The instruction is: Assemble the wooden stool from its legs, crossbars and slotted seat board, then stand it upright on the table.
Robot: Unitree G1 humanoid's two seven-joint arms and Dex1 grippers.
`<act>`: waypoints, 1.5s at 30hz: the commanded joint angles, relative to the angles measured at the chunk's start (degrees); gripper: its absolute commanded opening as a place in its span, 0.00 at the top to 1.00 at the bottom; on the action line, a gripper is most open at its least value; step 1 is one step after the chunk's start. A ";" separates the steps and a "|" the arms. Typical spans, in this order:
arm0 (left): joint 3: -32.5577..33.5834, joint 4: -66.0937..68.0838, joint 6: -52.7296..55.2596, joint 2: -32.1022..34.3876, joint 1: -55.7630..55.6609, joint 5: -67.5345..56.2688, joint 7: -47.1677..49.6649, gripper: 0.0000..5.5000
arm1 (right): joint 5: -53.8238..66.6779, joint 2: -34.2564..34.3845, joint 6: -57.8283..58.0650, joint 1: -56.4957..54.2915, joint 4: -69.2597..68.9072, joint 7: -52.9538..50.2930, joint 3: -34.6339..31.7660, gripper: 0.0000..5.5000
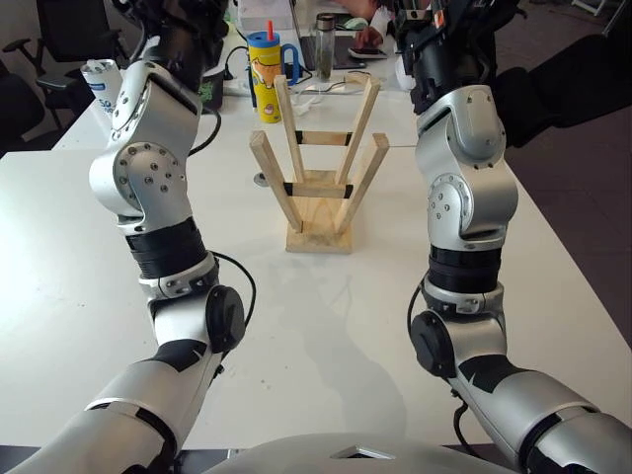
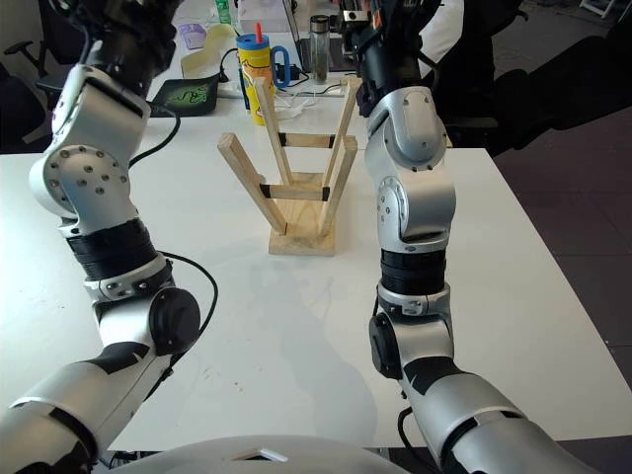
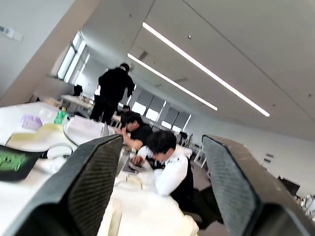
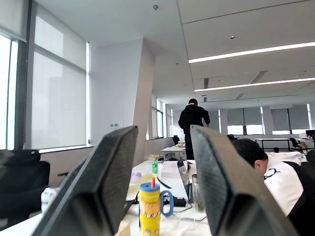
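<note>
So the pale wooden stool (image 1: 319,187) is sitting upside down around the middle of the white counter (image 1: 79,296). Its square seat board (image 1: 318,239) is flat on the surface and the four legs (image 1: 288,123) stick up and splay outward, with crossbars (image 1: 324,138) linking them at one height. It looks like one piece as far as I can see, just not on its feet.

Both my arms are bent up at the elbow, one on either side of the stool and well apart from it. My left end effector (image 3: 165,196) is partly open, with nothing between its dark ribbed fingers (image 3: 93,187), and it points up into the room. My right end effector (image 4: 162,196) is the same deal, partly open and holding nothing.

Farther back behind the stool there's a yellow plastic cup with a blue handle and red straw (image 1: 265,74). Near it is a slim metal bottle (image 1: 324,44).
</note>
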 commanded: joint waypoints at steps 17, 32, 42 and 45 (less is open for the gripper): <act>-8.07 -5.56 -5.16 -1.19 10.00 3.30 3.61 0.45 | 2.13 1.53 6.95 11.87 -2.51 0.86 -0.64 0.64; -7.28 -2.16 -0.19 5.51 -0.80 0.13 1.13 0.45 | 4.29 -8.36 -1.42 -5.25 6.67 0.82 -5.63 0.64; -23.61 10.59 -6.13 -5.96 26.98 6.48 -3.26 0.45 | 2.49 -13.03 19.59 23.89 0.82 11.74 13.90 0.64; -22.46 9.49 -7.70 -6.22 24.62 6.18 -3.02 0.45 | 1.64 -12.00 17.72 20.78 2.63 10.92 12.04 0.64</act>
